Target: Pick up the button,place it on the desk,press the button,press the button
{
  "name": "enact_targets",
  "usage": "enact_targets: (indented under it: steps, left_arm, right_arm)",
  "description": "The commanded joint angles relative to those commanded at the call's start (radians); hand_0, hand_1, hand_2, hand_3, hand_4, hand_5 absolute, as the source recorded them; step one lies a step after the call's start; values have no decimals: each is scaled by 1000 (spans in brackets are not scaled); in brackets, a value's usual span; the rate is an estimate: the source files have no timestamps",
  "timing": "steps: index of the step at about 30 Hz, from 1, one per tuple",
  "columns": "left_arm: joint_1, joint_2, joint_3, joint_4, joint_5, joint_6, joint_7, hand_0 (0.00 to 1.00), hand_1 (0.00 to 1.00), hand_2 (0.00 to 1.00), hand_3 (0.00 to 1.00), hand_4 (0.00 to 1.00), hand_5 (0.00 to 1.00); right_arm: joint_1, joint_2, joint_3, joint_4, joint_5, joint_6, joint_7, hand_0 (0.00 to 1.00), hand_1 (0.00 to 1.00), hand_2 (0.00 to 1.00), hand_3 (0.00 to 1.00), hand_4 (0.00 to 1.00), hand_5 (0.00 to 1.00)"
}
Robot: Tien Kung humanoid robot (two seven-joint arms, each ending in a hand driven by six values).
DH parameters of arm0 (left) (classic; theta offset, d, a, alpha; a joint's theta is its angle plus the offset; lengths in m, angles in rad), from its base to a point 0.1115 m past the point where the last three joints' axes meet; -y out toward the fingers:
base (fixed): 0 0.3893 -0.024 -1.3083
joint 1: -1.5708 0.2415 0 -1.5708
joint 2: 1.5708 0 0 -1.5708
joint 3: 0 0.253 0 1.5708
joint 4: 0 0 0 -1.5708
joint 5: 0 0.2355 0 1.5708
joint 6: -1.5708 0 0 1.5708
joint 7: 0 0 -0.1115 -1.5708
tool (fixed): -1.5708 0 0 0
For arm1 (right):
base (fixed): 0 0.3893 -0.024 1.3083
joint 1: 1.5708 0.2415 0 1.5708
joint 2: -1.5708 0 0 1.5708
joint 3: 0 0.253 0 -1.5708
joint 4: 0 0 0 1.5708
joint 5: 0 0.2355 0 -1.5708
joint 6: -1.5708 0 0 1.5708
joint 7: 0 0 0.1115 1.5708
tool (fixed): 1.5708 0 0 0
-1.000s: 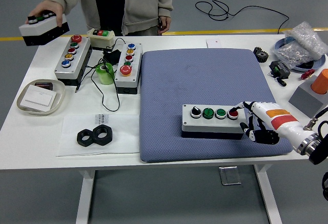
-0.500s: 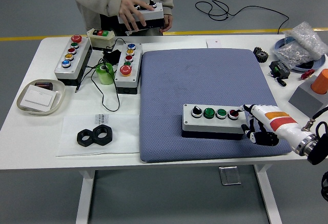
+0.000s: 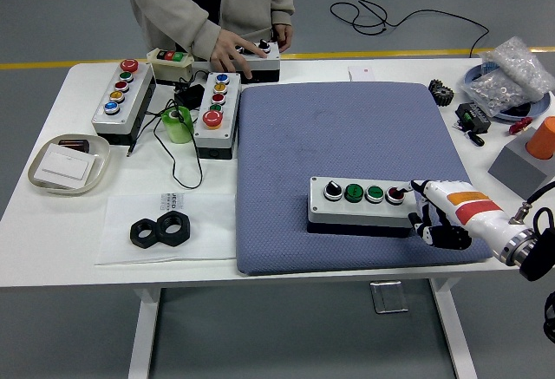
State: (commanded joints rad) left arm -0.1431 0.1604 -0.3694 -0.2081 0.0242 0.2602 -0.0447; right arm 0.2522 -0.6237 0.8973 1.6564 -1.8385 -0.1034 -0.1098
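Observation:
A grey button box [image 3: 360, 206] with a black knob, two green buttons and a red button [image 3: 395, 194] lies on the blue pad [image 3: 347, 132]. My right hand [image 3: 431, 212] is at the box's right end. Its other fingers are curled and it holds nothing. The index fingertip [image 3: 408, 191] reaches to the red button's edge; I cannot tell if it presses. A person at the far side rests a hand [image 3: 232, 52] on another button box [image 3: 263, 61] at the table's far edge. My left arm is out of view.
Two grey button boxes [image 3: 124, 97] [image 3: 215, 114], a small beige one [image 3: 170, 62], a green tape roll [image 3: 178, 124] and cables lie at far left. A white tray [image 3: 68, 164] and black nuts [image 3: 160, 231] sit at front left. A bag [image 3: 512, 75], a gear [image 3: 441, 94] and an orange part [image 3: 543, 136] lie at right.
The person carried a button box from the far left and set it down at the table's far edge. My right hand lowered slightly.

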Motion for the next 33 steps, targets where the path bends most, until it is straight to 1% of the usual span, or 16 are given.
enact_targets:
  steps: [2,4,7,12,19,28,33]
  left_arm:
    - [2,0,-2,0,3,0,1,734,824,844,815,604,998]
    - [3,0,-3,0,5,-1,1,734,824,844,815,604,998]
    - [3,1,0,0,2,-1,1,734,824,844,816,605,998]
    - [0,1,5,-1,-6,-2,-1,724,824,844,816,606,998]
    - [-6,1,12,-1,-17,-2,-4,725,823,844,816,606,998]
    - [-7,1,11,-1,-15,-2,-3,724,824,843,815,606,998]
    - [-6,0,8,-1,-13,-1,-2,723,824,843,815,607,998]
  right_arm:
    - [1,-2,11,23,-1,-27,7,272,64,184,741,460,2]
    - [6,-3,10,39,-2,-37,10,272,64,184,741,460,2]
    - [17,1,-2,48,-6,-37,9,273,64,184,745,458,2]
    - [39,16,-33,33,-19,-31,3,271,63,183,746,457,2]
    - [73,30,-70,14,-29,-11,-7,271,62,183,747,456,2]
    - [86,27,-98,-14,-32,29,-21,270,61,182,746,456,2]
    - [87,24,-105,-18,-36,46,-28,270,61,181,746,456,2]
